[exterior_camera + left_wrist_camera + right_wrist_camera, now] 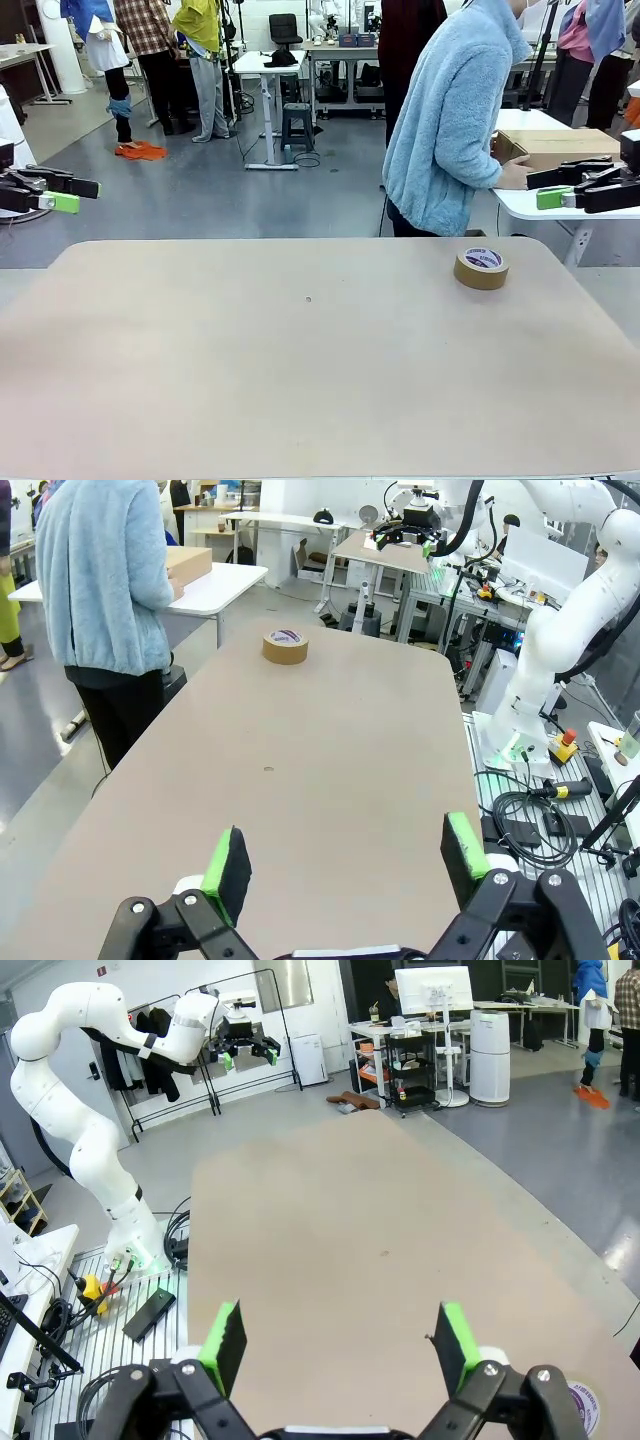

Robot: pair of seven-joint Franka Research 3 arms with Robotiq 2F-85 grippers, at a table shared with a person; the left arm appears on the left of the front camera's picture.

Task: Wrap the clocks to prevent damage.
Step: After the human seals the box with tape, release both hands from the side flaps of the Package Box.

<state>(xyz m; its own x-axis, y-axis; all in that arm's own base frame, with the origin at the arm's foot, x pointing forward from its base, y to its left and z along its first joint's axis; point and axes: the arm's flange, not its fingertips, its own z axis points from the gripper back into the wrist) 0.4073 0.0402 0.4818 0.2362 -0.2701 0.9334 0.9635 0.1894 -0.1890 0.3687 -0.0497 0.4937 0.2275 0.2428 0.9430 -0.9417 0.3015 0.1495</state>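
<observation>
Tape roll (481, 268) lay flat on the surface (300, 370), far right side, near the person (450, 120) who faced a box (545, 147) on a side table. Left end effector (62, 195) and right end effector (556, 190) hung at the edges, both spread wide, empty. Clocks weren't visible.

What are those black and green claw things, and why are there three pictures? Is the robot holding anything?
Those claws are the robot's two hands, called grippers. The left gripper and the right gripper both hang open at the sides, holding nothing. One picture comes from a camera between the arms, looking across the table. The other two come from little cameras on each wrist, so you see green finger pads poking up from the bottom. On the table lies one roll of brown tape. A person in a fluffy blue jacket stands at the far side, turned toward a cardboard box on another table.
</observation>
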